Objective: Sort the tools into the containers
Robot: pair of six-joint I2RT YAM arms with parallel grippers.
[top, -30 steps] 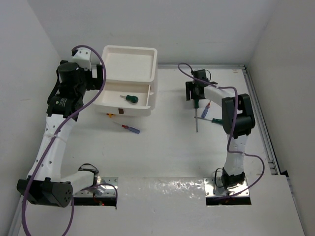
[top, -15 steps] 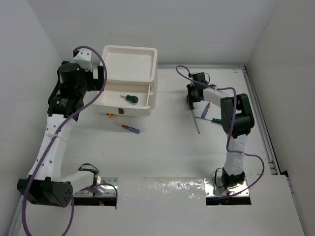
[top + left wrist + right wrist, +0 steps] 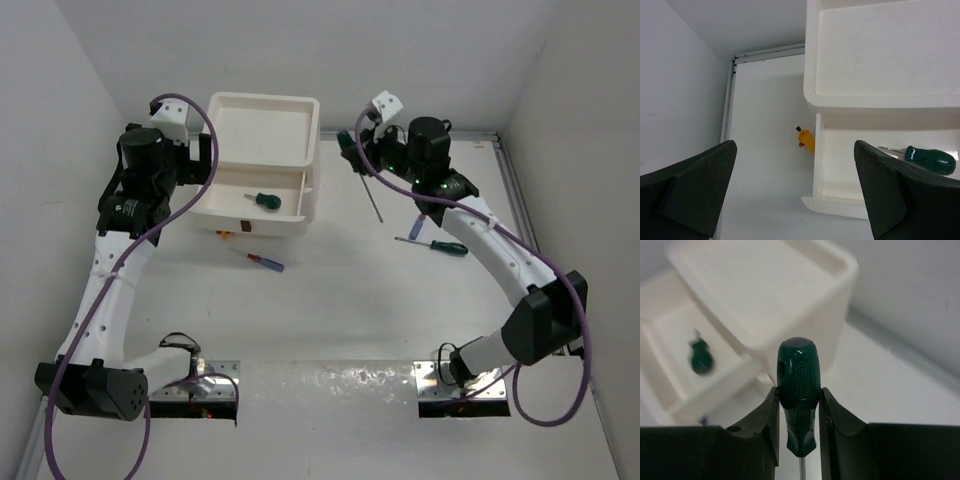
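Observation:
My right gripper (image 3: 799, 396) is shut on the handle of a long green screwdriver (image 3: 799, 382), held in the air just right of the white drawer unit (image 3: 262, 130); its shaft (image 3: 373, 202) hangs down and to the right. The unit's top drawer (image 3: 250, 205) is pulled open, and a stubby dark green screwdriver (image 3: 266, 200) lies in it. My left gripper (image 3: 797, 195) is open at the unit's left side with nothing between its fingers. A blue-and-red screwdriver (image 3: 266, 262) lies in front of the unit. A yellow-orange tool (image 3: 806, 140) pokes out from under the drawer.
Two more screwdrivers lie on the table to the right, one green-handled (image 3: 436, 245) and one with a blue handle (image 3: 416, 227). Walls close in the table at the back and on both sides, and a metal rail (image 3: 530, 240) runs along the right edge.
My right arm has shut on the green screwdriver, lifted it off the table and swung it left and back, toward the drawer unit. The left arm has not moved.

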